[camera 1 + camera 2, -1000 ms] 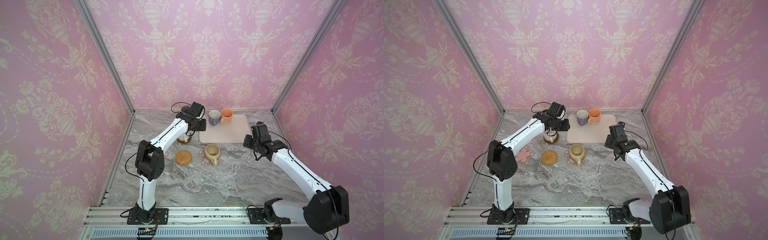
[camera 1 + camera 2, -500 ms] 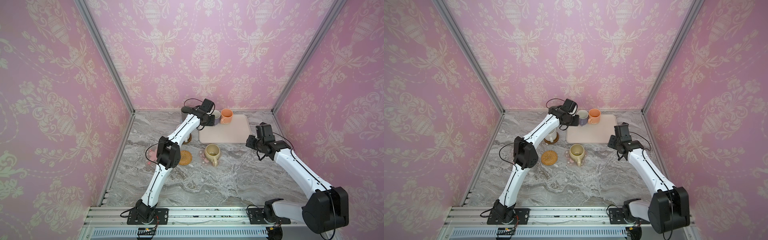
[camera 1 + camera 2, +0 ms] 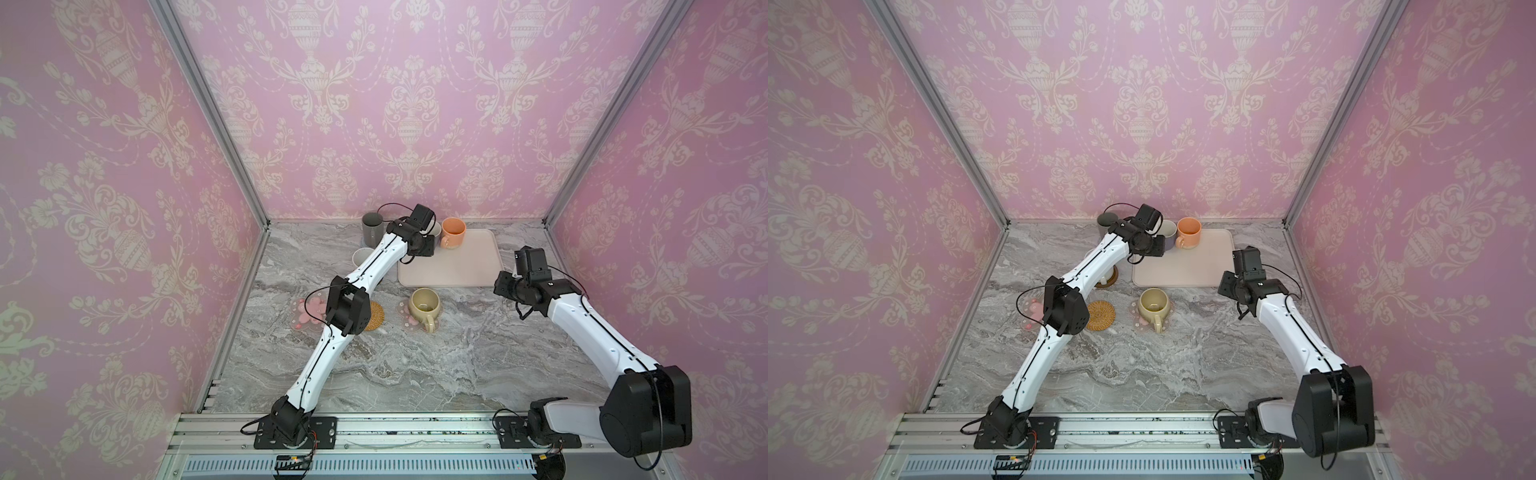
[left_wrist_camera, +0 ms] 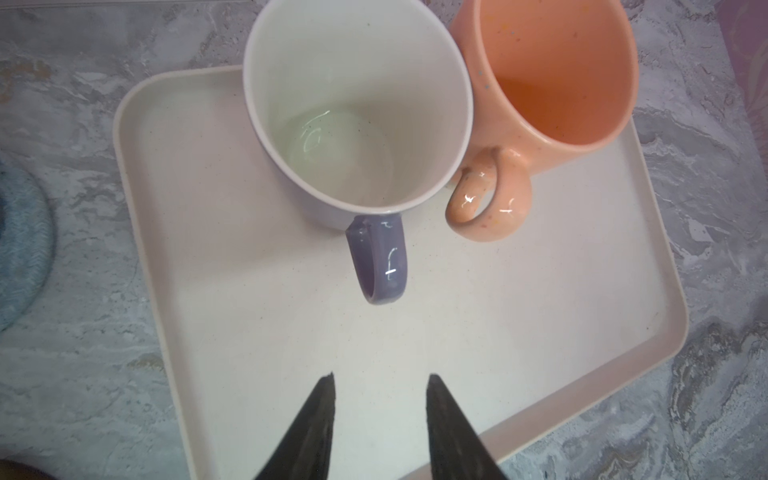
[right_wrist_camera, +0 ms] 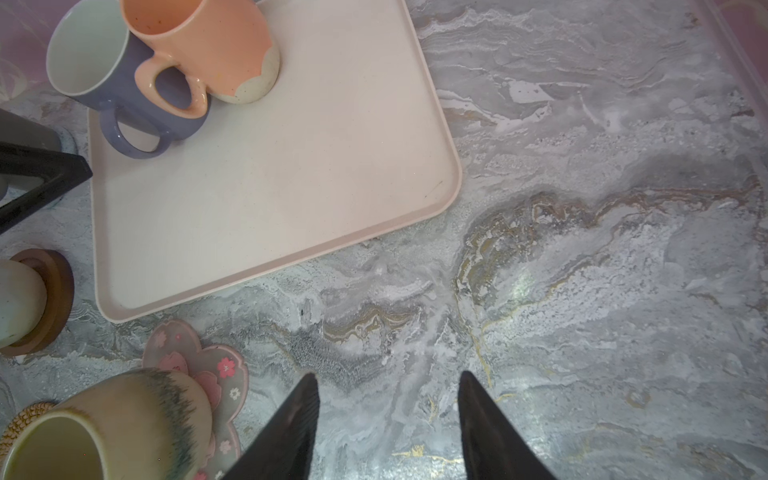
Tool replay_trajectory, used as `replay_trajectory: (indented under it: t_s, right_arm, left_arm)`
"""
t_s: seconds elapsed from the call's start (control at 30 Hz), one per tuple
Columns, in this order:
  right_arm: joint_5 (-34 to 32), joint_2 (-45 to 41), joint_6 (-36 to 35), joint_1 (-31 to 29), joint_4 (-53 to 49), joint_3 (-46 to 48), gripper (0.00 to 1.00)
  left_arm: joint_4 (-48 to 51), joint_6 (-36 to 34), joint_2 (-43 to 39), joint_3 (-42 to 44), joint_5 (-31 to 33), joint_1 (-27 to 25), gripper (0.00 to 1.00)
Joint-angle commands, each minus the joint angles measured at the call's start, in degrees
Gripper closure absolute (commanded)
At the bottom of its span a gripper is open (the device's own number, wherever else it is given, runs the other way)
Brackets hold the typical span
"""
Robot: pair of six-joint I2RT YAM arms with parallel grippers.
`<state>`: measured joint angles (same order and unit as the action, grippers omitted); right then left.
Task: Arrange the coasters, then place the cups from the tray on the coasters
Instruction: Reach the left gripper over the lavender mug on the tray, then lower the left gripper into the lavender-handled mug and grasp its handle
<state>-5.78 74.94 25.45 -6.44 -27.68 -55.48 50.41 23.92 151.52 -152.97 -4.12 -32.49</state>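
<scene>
On the pale tray [image 3: 457, 266] stand a lavender cup [image 4: 357, 108] and a peach-orange cup [image 3: 453, 232] side by side. My left gripper [image 4: 381, 375] hangs open over the tray, just short of the lavender handle [image 4: 380, 262], holding nothing. Off the tray, a dark grey cup [image 3: 371, 228] sits on the light-blue coaster [image 4: 20, 249]. A speckled white cup [image 3: 360, 255] sits on the brown disc [image 5: 58, 291], and a beige-yellow cup [image 3: 424, 305] on a flower coaster [image 5: 216, 365]. My right gripper [image 5: 388, 373] is open and empty over bare marble beside the tray's near right corner.
A tan rattan coaster [image 3: 1100, 316] and a second flower coaster [image 3: 309, 313] lie bare on the marble, partly under my left arm's elbow. Pink walls with metal posts close in the back and both sides. A metal rail [image 3: 374, 432] runs along the front edge.
My left gripper has swung right from above the speckled white cup on the brown disc to the tray, in front of the lavender cup. The right gripper has shifted slightly right.
</scene>
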Motion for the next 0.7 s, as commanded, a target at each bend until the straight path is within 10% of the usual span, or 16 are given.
replay_trajectory:
  t_s: [0.0, 0.67]
  right_arm:
    - [0.8, 0.7, -1.1, 0.5, -0.5, -0.6, 0.44]
    - [2.0, 1.8, -1.1, 2.0, -0.1, 0.6, 0.44]
  left_arm:
    - [-2.2, -0.2, 1.6, -0.5, 0.8, -0.4, 0.60]
    - [-9.5, 2.0, 5.5, -0.5, 3.2, -0.2, 0.59]
